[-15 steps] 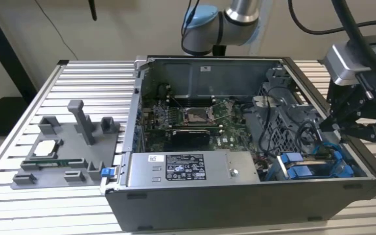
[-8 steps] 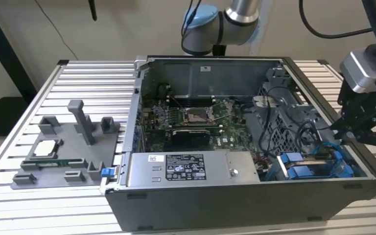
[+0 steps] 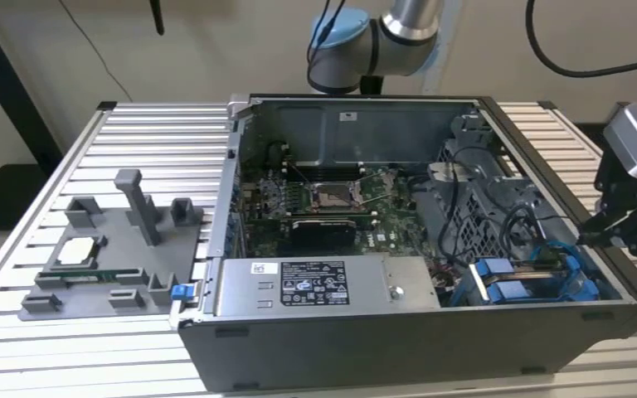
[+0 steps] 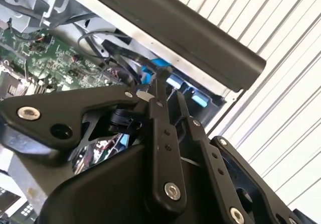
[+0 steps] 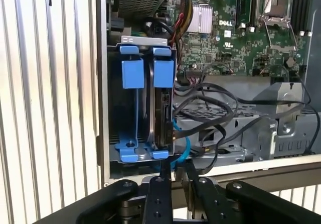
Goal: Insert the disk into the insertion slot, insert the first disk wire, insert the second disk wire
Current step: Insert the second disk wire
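Observation:
The disk (image 5: 163, 111) stands on edge inside the insertion slot (image 5: 131, 148), beside an empty bay, with two blue tabs over both. In the exterior view the insertion slot (image 3: 517, 286) is at the open case's front corner on that view's right. My gripper (image 3: 584, 238) hangs at the case wall just outside that corner. A thin blue wire (image 5: 186, 142) loops from the disk's edge down to my gripper (image 5: 175, 170), whose narrow jaws look shut on its end. The blue wire (image 3: 556, 249) also runs toward the gripper in the exterior view. In the second wrist view the gripper (image 4: 169, 86) points at the blue bay.
A tangle of black cables (image 5: 215, 103) lies beside the bay, over a perforated cage (image 3: 484, 207). The grey power-supply box (image 3: 318, 283) fills the case's front, with the motherboard (image 3: 318, 199) behind. A grey fixture (image 3: 109, 265) with parts sits on the slatted table (image 3: 153, 133).

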Robot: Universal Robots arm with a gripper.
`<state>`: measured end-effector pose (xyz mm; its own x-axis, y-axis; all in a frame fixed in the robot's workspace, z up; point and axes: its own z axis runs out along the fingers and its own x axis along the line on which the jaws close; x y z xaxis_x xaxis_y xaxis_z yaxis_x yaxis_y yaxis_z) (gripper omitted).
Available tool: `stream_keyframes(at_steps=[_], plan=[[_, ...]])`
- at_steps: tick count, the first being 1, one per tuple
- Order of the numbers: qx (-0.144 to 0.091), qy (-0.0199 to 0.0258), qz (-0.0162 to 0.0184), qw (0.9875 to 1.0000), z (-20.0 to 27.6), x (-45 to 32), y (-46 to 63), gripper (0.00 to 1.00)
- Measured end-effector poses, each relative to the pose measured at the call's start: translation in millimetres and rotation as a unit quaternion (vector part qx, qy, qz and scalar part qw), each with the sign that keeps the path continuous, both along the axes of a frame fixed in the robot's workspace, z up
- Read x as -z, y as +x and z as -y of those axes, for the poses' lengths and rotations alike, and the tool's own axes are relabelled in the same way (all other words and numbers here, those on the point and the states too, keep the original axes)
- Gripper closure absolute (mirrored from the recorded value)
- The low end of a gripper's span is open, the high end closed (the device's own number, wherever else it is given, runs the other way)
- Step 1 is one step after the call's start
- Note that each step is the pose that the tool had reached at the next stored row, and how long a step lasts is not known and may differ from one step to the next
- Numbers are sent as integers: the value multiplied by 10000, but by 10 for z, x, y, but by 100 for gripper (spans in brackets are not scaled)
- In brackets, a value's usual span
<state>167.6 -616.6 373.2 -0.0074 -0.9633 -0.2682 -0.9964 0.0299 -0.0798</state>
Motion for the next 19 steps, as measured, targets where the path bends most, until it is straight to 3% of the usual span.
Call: stream_keyframes(at_steps=[6, 12, 19], plan=[[20, 55, 8, 10000, 3, 77, 24, 0], [123, 154, 8, 9998, -7, 106, 31, 0], [231, 165, 10, 9996, -16, 159, 31, 0]])
